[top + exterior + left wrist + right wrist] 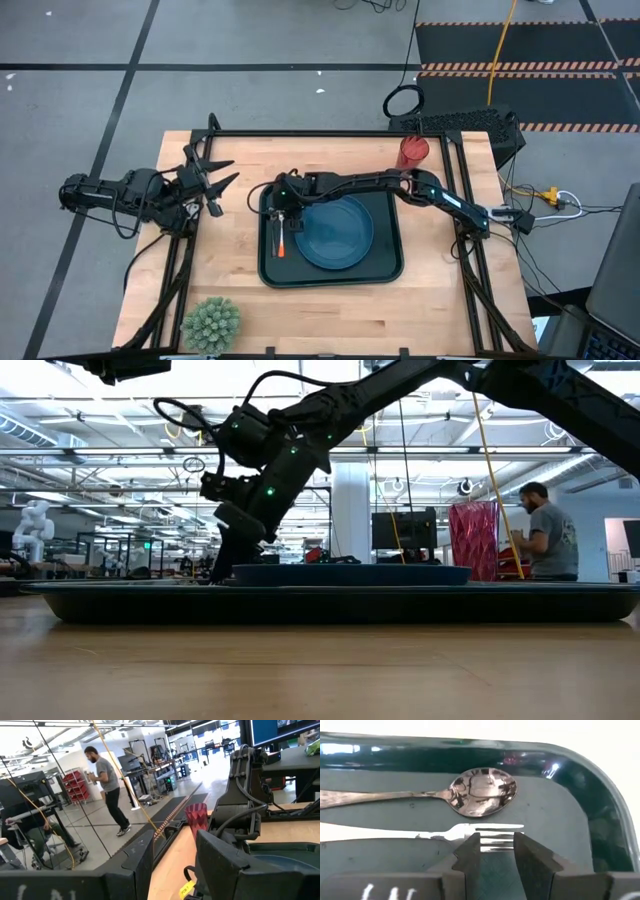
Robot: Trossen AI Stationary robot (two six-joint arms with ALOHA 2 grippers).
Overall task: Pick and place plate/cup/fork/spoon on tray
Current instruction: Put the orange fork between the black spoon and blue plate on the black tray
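high view: right gripper (285, 215) over the tray (385, 275) at its 9 o'clock side, above the fork (281, 243); plate (335, 232) lies on the tray; cup (413, 152) stands on the table (220, 260) at the tray's 1 o'clock. left gripper (213, 178) waits off the tray's 10 o'clock, fingers spread.

right wrist view: fingers (470, 852) slightly parted over the fork tines, gripping nothing; spoon (475, 797) lies just beside the fork.

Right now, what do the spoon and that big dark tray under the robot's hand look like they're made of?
The slim shiny spoon looks like polished metal: its bowl mirrors the room. The dark green rectangular tray seems to be glossy moulded plastic, judging by soft highlights along its rounded rim, though that is less certain.
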